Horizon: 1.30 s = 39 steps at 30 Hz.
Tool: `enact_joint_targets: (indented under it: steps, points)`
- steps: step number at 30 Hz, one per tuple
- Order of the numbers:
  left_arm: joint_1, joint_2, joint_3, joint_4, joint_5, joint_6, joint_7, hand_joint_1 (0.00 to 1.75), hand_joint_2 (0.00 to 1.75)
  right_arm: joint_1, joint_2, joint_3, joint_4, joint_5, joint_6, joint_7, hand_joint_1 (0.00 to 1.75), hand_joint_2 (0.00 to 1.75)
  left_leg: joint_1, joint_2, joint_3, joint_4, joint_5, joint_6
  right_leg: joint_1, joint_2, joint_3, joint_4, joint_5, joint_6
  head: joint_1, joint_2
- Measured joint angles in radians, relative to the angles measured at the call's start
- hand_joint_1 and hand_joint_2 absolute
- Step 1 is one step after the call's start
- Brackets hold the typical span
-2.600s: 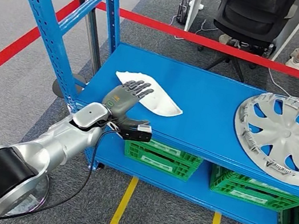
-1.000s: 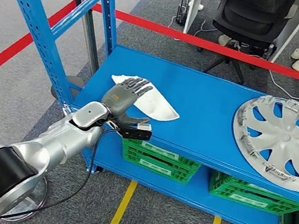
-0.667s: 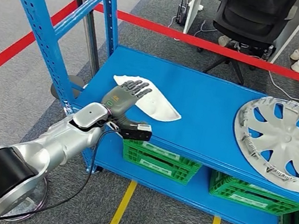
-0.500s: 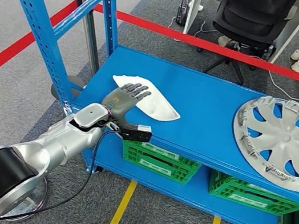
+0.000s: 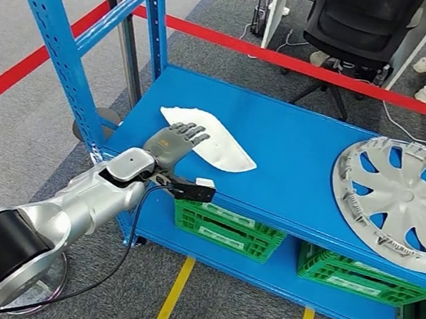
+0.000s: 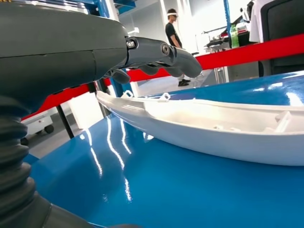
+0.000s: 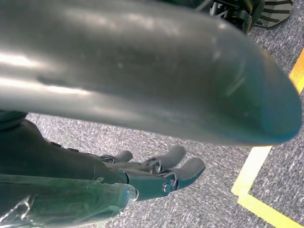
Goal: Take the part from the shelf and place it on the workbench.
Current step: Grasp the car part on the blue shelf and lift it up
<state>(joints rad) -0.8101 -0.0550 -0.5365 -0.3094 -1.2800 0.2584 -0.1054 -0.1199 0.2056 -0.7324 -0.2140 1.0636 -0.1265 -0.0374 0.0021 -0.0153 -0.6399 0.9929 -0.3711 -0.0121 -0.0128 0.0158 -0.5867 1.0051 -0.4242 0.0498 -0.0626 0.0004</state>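
White part (image 5: 214,140) on blue shelf (image 5: 297,162), left robot hand (image 5: 173,140) spread flat above its near end, right robot hand (image 7: 157,173) empty, fingers apart

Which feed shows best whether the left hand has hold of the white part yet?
Left wrist view: fingers hover over the white part, with a gap showing. Head view only shows the left hand overlapping it from above.
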Motion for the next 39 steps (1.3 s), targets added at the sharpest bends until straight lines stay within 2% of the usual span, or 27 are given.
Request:
enact_joint_targets:
  steps: [6,11,14,16,19,20,25,32,39]
  points:
    - [-0.002,0.004,-0.002,0.002,-0.020,-0.049,0.055,0.00,1.75,0.000,0.000,0.000,0.000,0.001,-0.001,0.002,0.00,0.00,0.000,0.000,0.000,0.000,0.000,0.000,0.000,0.000,0.000,0.000,0.000,0.000,0.000,0.000]
    - [-0.003,0.010,-0.002,0.002,-0.028,-0.049,0.086,0.06,1.75,0.000,0.000,0.000,0.000,0.003,-0.002,0.002,0.00,0.00,0.000,0.000,0.000,0.000,0.000,0.000,0.000,0.000,0.000,0.000,0.000,0.000,0.000,0.000]
    - [-0.001,0.015,-0.002,0.003,-0.030,-0.043,0.106,0.42,1.75,0.000,0.000,0.000,0.000,0.003,-0.002,0.003,0.00,0.00,0.000,0.000,0.000,0.000,0.000,0.000,0.000,0.000,0.000,0.000,0.000,0.000,0.000,0.000]
    - [0.001,0.017,-0.002,0.005,-0.031,-0.041,0.114,0.73,1.75,0.000,0.000,0.000,0.000,0.003,-0.002,0.004,0.00,0.00,0.000,0.000,0.000,0.000,0.000,0.000,0.000,0.000,0.000,0.000,0.000,0.000,0.000,0.000]
    - [0.003,0.020,-0.003,0.008,-0.035,-0.041,0.122,1.40,1.75,0.001,0.000,0.000,0.000,0.003,-0.002,0.005,0.00,0.00,0.000,0.000,0.000,0.000,0.000,0.000,0.000,0.000,0.000,0.000,0.000,0.000,0.000,0.000]
    - [0.004,0.021,-0.003,0.009,-0.036,-0.041,0.123,1.53,1.75,0.001,0.000,0.000,0.000,0.002,-0.002,0.006,0.00,0.00,0.000,0.000,0.000,0.000,0.000,0.000,0.000,0.000,0.000,0.000,0.000,0.000,0.000,0.000]
    - [0.009,0.024,-0.003,0.012,-0.036,-0.049,0.132,1.56,1.75,0.003,0.000,0.000,0.000,-0.001,0.000,0.006,0.00,0.00,0.000,0.000,0.000,0.000,0.000,0.000,0.000,0.000,0.000,0.000,0.000,0.000,0.000,0.000]
    - [0.015,0.027,-0.003,0.015,-0.037,-0.051,0.133,1.40,1.75,0.004,0.000,-0.001,0.000,-0.002,0.001,0.006,0.00,0.00,0.000,0.000,0.000,0.000,0.000,0.000,0.000,0.000,0.000,0.000,0.000,0.000,0.000,0.000]
    - [0.018,0.030,-0.003,0.017,-0.040,-0.051,0.136,1.44,1.75,0.004,0.000,-0.001,0.000,-0.004,0.002,0.004,0.00,0.00,0.000,0.000,0.000,0.000,0.000,0.000,0.000,0.000,0.000,0.000,0.000,0.000,0.000,0.000]
